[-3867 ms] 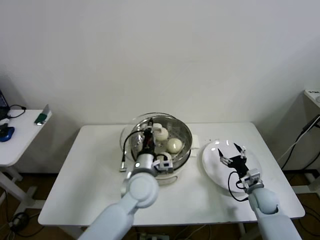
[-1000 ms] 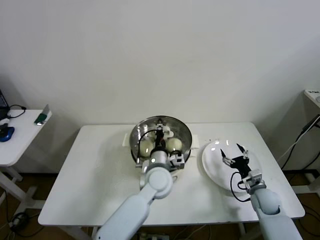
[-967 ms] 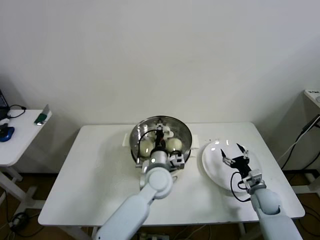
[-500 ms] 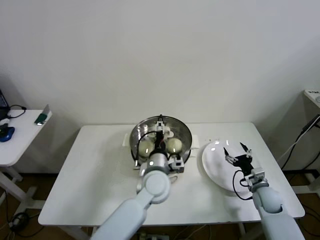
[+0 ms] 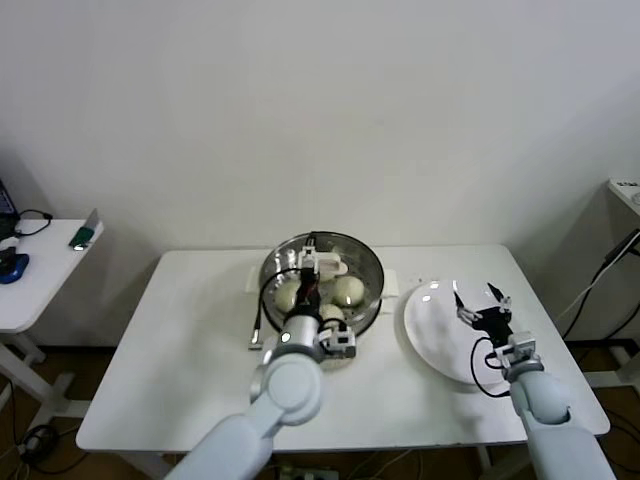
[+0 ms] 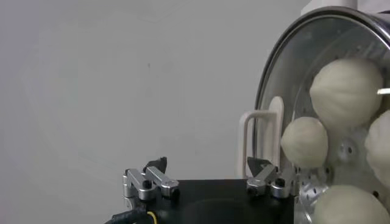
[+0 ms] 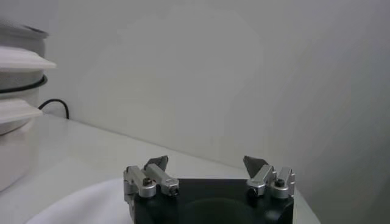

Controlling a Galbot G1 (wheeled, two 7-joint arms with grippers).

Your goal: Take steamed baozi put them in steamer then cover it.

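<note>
The steamer stands at the back middle of the table, and a clear lid with a steel rim seems to lie on it. Several cream-white steamed baozi show inside on the perforated tray. My left gripper hovers open and empty just left of the steamer's middle, one finger by the white lid handle. Over the bare white plate, my right gripper stands open with nothing between its fingers.
A black cable hangs from my left gripper. A low side table with small items stands far left. Another surface edge shows far right. The wall is close behind.
My left gripper has opened and drawn back from the middle of the steamer toward its left side. The right gripper has drifted slightly right over the plate.
</note>
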